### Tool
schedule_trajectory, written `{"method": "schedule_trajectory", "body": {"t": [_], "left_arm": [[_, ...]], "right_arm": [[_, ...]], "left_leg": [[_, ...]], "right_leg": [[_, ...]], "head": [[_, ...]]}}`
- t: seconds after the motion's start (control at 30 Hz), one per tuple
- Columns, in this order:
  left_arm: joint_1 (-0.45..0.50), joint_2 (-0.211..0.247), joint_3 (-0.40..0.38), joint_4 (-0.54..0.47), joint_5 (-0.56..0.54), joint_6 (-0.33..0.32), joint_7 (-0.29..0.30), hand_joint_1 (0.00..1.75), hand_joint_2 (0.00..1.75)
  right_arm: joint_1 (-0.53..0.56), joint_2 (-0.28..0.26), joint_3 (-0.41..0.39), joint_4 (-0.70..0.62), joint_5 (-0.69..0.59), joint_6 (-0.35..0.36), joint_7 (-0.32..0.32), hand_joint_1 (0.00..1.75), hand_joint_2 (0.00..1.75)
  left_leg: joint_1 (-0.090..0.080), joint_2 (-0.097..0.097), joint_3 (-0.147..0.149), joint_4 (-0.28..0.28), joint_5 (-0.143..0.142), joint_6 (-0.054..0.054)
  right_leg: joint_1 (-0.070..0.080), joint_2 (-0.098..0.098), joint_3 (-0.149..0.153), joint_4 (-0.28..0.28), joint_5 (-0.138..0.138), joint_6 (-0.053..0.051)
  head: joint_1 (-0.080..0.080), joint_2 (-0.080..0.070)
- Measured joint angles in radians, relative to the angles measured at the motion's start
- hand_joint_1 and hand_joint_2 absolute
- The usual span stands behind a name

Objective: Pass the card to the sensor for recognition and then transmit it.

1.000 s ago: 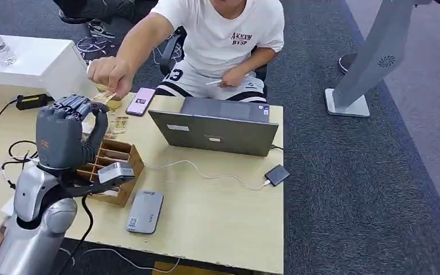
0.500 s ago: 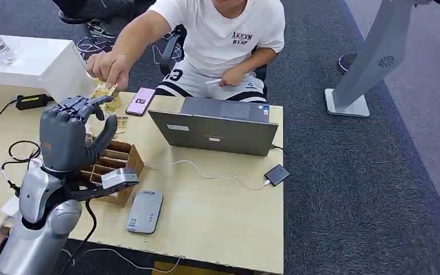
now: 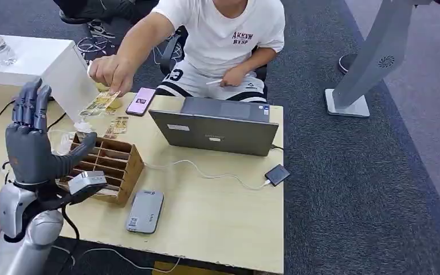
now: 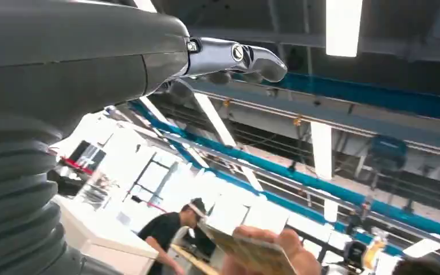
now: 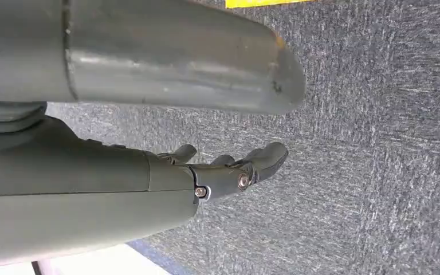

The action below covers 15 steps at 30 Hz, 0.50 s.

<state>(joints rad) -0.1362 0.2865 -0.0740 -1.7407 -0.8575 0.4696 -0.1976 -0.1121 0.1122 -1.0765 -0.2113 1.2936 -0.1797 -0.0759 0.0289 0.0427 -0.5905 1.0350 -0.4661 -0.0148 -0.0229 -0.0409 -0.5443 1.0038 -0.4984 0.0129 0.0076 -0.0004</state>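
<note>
Wooden desk (image 3: 217,223) fills most of the head view, and a person (image 3: 223,34) sits behind it. A grey laptop (image 3: 215,133) is open on the desk, with a wooden box (image 3: 112,166) of slots to one side and a flat grey reader (image 3: 145,211) in front of the box. The left hand (image 3: 31,143) is up beside the box with its fingers (image 3: 28,106) spread wide and straight, and it holds nothing. The right hand (image 5: 229,169) hangs low over the carpet with its fingers loosely apart, and it holds nothing too.

The card (image 3: 97,104) is in the person's hand (image 3: 110,71), pinched at 1 end. It is up in the air above the far side of the desk, well apart from the left hand. Its long side runs from the person's fingers down and out toward the robot's left, so the free end points that way and tips a little down. Its flat face looks up.

What could go wrong? Since the person still has the card, the task is not done yet. If the left hand swings down fast, it could bump the box and knock it along the desk. The cable by the box could also catch on the arm and drag things. If the person lets go too soon, the card would drop on the desk by the 2 small cards (image 3: 117,125) lying there.
</note>
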Motion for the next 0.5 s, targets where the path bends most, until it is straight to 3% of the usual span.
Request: {"method": "schedule_trajectory", "body": {"t": [0.3,0.5], "left_arm": [[-0.002,0.011,0.076,0.049,-0.001,-0.036,-0.001,0.00,1.75],[-0.019,0.012,0.082,0.076,-0.025,-0.072,0.007,0.00,1.75]], "right_arm": [[0.002,-0.001,0.005,0.000,0.002,0.000,0.002,0.00,0.00],[0.002,-0.003,0.007,0.000,0.005,0.000,0.006,0.00,0.00]], "left_leg": [[0.000,0.000,0.000,0.000,0.000,0.000],[0.000,0.000,0.000,0.000,0.000,0.000]], "right_leg": [[0.000,0.000,0.000,0.000,0.000,0.000],[0.000,0.000,0.000,0.000,0.000,0.000]], "head": [[0.000,0.000],[0.000,0.000]]}}
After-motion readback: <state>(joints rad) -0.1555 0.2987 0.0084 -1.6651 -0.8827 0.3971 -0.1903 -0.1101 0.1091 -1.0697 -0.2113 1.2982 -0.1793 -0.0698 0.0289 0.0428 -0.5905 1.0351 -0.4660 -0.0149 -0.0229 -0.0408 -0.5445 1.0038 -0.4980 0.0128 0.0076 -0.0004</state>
